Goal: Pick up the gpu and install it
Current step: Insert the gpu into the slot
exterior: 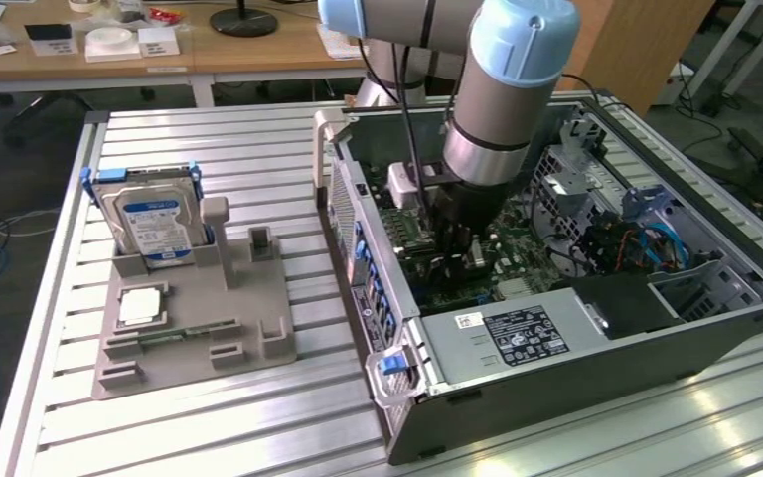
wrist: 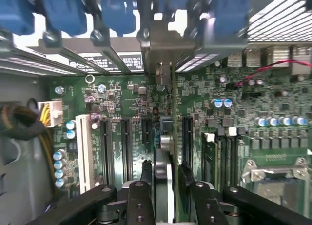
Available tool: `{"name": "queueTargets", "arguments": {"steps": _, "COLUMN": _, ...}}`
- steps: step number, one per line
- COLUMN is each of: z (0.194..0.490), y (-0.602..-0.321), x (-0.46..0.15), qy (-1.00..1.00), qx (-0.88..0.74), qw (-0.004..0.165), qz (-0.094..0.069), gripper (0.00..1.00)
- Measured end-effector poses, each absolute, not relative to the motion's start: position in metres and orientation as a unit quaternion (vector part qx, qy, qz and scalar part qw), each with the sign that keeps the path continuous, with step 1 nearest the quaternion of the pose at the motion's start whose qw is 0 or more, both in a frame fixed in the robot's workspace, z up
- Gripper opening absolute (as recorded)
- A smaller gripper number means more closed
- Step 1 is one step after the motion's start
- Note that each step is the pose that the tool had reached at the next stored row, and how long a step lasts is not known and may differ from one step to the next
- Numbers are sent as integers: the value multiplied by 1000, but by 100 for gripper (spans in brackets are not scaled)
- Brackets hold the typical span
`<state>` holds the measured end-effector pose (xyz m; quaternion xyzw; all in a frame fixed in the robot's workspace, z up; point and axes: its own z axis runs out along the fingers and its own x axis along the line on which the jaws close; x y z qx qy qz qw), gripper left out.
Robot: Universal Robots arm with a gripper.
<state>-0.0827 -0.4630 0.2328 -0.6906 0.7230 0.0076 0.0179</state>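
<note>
My arm reaches down into the open computer case (exterior: 594,328), which lies on its side on the slatted desk (exterior: 223,149) so that the motherboard (wrist: 122,93) faces upward and its slots can be met from above. In the wrist view the gpu (wrist: 163,186) stands on edge between my jaws, whose two fingers (wrist: 146,181) sit to either side of the thin card; I judge the jaws part open around it, the card kept vertical so that its lower edge lines up with the long black expansion slots (wrist: 124,147). Its grey end bracket (wrist: 163,54) points toward the rear wall of the case, beside the blue slot latches (wrist: 112,10), where such a bracket belongs. Whether the card is fully seated in its slot cannot be told. On the desk toward the exterior view's left, a grey parts holder (exterior: 196,318) props the hard drive (exterior: 154,224) upright.
</note>
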Motion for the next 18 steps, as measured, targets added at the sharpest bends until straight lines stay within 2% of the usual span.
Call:
{"name": "queueTargets", "arguments": {"steps": 11, "z": 274, "y": -463, "x": -83, "qy": 723, "qx": -691, "qw": 19, "qz": 6, "gripper": 35}}
{"name": "queueTargets", "arguments": {"steps": 14, "z": 277, "y": -463, "x": -83, "qy": 723, "qx": -691, "qw": 20, "qz": 5, "gripper": 35}}
{"name": "queueTargets", "arguments": {"steps": 15, "z": 277, "y": -463, "x": -83, "qy": 723, "qx": -691, "qw": 20, "qz": 5, "gripper": 34}}
{"name": "queueTargets", "arguments": {"steps": 16, "z": 277, "y": -463, "x": -83, "qy": 723, "qx": -691, "qw": 20, "qz": 5, "gripper": 27}}
{"name": "queueTargets", "arguments": {"steps": 17, "z": 277, "y": -463, "x": -83, "qy": 723, "qx": -691, "qw": 20, "qz": 5, "gripper": 27}}
{"name": "queueTargets", "arguments": {"steps": 18, "z": 277, "y": -463, "x": -83, "qy": 723, "qx": -691, "qw": 20, "qz": 5, "gripper": 22}}
